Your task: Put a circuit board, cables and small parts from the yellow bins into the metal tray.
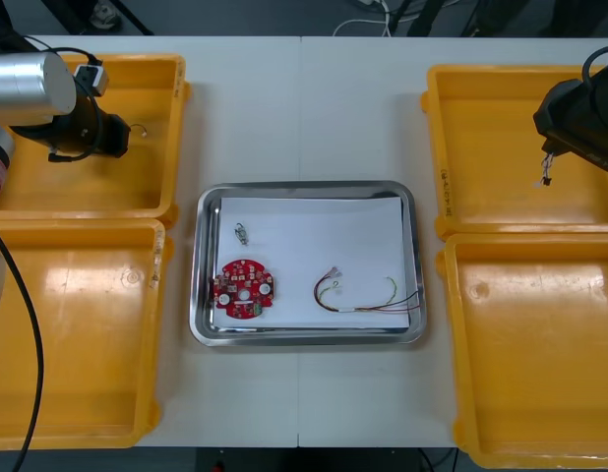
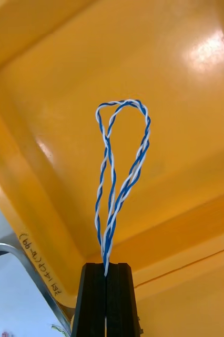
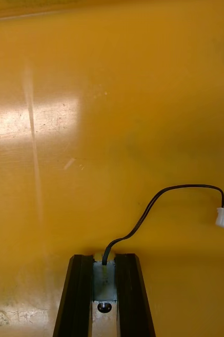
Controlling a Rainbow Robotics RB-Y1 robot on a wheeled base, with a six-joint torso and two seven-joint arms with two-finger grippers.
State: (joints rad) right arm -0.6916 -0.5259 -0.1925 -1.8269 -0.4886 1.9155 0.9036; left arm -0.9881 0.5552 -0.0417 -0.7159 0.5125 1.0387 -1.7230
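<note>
Gripping only ends, the left pincer (image 3: 104, 258) risks dropping its thin black cable (image 3: 159, 196), the right pincer (image 2: 107, 266) its twisted blue-and-white cable (image 2: 107, 242).

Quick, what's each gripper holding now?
Left gripper: closed on the black cable, over the far left yellow bin.
Right gripper: closed on the twisted blue and white cable, over the far right yellow bin.

Under me lies a light table (image 1: 304, 118). A thin seam (image 1: 300, 108) runs down its middle, from the far edge to the near edge. Beyond the far edge I see a grey floor (image 1: 235, 15). Loose white cables (image 1: 378, 12) lie on it, and dark bars (image 1: 88, 15) cross the corner on my left side.
</note>
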